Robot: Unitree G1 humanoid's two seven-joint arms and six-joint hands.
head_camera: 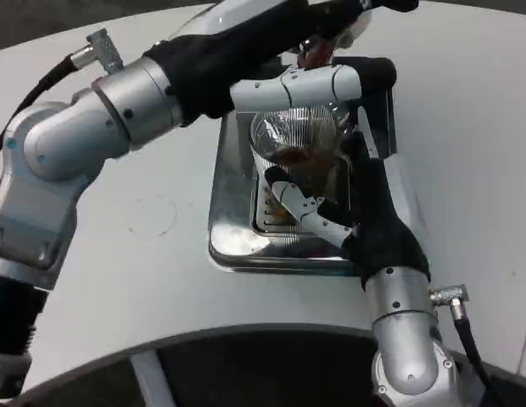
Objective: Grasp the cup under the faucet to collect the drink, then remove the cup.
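Reaching across from the left, the left arm (pixel 119 119) ends in the left hand (pixel 331 80), fingers stretched over the cup (pixel 293 140); its grip is unclear. Below, the right hand (pixel 331 212) wraps its fingers around the cup's side, above the metal tray (pixel 233 229).

The table (pixel 144 144) is white, with a rounded near edge that curves below the right forearm. A shiny metal tray (pixel 233 220) lies flat on it, directly under both hands: the right hand (pixel 327 212) reaches over the tray's near right part, and the left hand (pixel 331 80) crosses above its far end. The tray's left rim sits just left of the right hand's fingers. A faint ring mark (pixel 151 214) shows on the tabletop, well left of the right hand.
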